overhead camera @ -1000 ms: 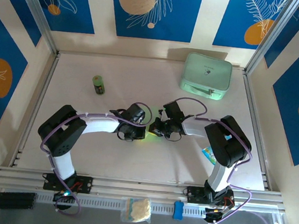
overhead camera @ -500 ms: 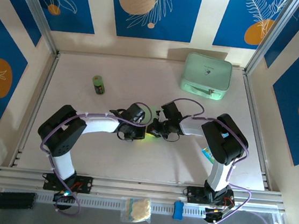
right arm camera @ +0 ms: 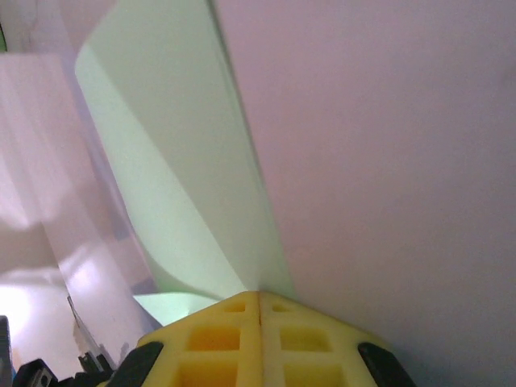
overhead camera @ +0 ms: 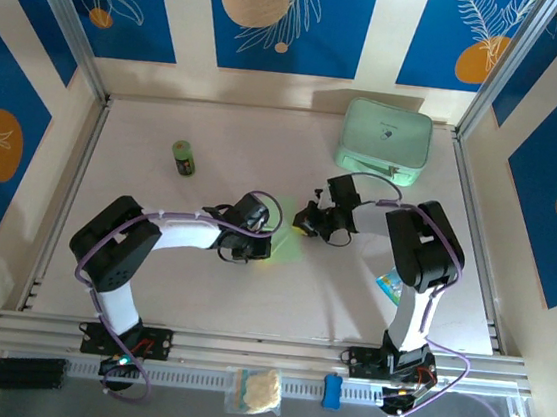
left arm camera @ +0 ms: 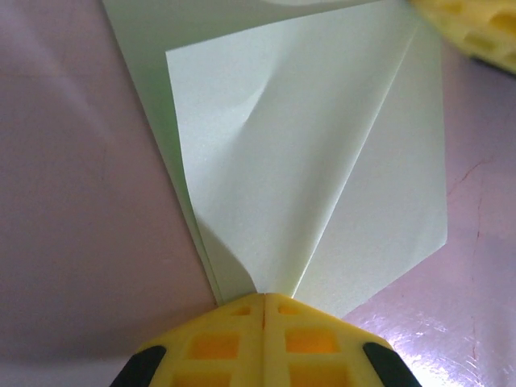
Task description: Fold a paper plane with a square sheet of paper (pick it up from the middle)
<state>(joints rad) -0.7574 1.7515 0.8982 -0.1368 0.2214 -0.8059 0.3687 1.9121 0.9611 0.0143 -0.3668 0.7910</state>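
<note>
Tearing is our worry: the sheet of paper [overhead camera: 288, 246], partly folded, is mid table [overhead camera: 199, 290] between the arms. The left gripper [left arm camera: 264, 300] is clamped on its pointed end and the right gripper [right arm camera: 259, 297] slides along the fold, pressing it (shut, but not holding the paper). If the right one drags the paper, we reckon it rips or creases askew.

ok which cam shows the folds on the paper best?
Left wrist: the paper is close and face-on, its diagonal flaps and centre crease clear. Right wrist sees the paper at a steep slant, one long fold edge. Top external: the paper is a small pale green patch, no creases readable.
</note>
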